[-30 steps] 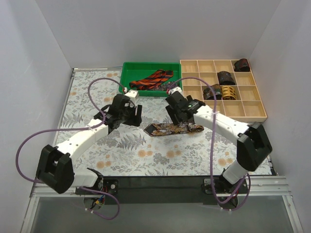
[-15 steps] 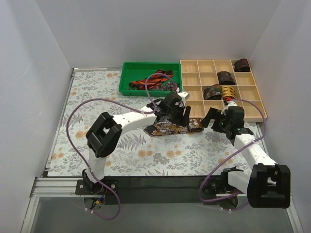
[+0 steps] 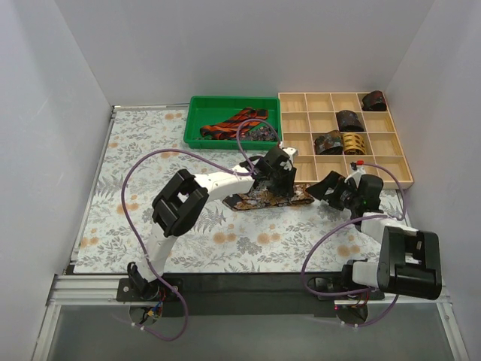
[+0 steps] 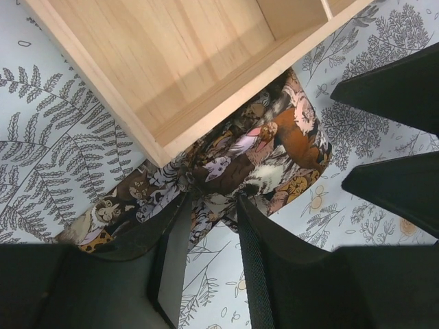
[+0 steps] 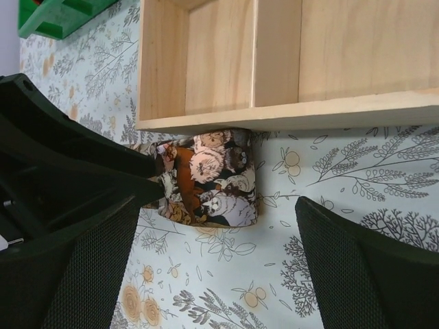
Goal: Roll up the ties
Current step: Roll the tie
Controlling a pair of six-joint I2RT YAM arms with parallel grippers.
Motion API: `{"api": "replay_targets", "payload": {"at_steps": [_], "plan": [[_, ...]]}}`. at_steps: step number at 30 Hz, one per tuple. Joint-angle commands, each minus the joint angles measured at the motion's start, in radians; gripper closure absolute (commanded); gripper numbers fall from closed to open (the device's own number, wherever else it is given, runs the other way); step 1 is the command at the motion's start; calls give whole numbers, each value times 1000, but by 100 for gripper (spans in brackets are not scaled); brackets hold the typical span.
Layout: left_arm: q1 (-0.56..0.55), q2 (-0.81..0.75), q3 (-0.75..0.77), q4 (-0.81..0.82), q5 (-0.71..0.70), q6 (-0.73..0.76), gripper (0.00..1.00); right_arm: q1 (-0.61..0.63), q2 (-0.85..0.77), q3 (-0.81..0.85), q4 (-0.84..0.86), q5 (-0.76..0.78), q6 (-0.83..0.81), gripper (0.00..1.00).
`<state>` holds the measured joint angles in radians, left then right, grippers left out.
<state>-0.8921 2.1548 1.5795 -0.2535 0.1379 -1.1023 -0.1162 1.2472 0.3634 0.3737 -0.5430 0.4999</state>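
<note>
A dark tie with brown-gold animal print (image 3: pixel 259 200) lies flat on the floral cloth, its right end rolled into a short coil (image 3: pixel 304 195) against the wooden organizer's corner. My left gripper (image 3: pixel 278 189) comes down on the tie just left of the coil. In the left wrist view the left gripper (image 4: pixel 212 200) has narrow jaws pinching tie fabric (image 4: pixel 274 157) at the tips. My right gripper (image 3: pixel 325 194) is wide open and empty, facing the coil from the right. In the right wrist view the right gripper (image 5: pixel 216 203) frames the coil (image 5: pixel 212 175).
The wooden organizer (image 3: pixel 391 162) holds several rolled ties, among them a gold one (image 3: pixel 353 143); its edge shows in both wrist views (image 4: pixel 171 62) (image 5: pixel 309 55). A green bin (image 3: pixel 197 113) at the back holds a red-black striped tie (image 3: pixel 233 124). Purple cables loop over the cloth.
My left arm swung from the tie's left side across to its right part. My right arm pulled back to the right and now faces the coil. The tie stayed in place.
</note>
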Motion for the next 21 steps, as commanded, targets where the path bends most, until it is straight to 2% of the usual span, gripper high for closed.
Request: {"api": "replay_targets", "payload": {"at_steps": [1, 8, 13, 15, 21], "plan": [[2, -4, -13, 13, -23, -11, 69, -2, 47, -24, 142, -61, 25, 16], [12, 7, -47, 22, -18, -14, 70, 4, 188, -80, 326, -132, 71, 21], [22, 8, -75, 28, -6, -18, 71, 29, 268, -80, 392, -156, 80, 23], [25, 11, -82, 33, -3, -19, 71, 39, 310, -80, 441, -173, 91, 28], [28, 25, -61, 34, 11, -14, 71, 59, 386, -83, 577, -201, 124, 31]]}}
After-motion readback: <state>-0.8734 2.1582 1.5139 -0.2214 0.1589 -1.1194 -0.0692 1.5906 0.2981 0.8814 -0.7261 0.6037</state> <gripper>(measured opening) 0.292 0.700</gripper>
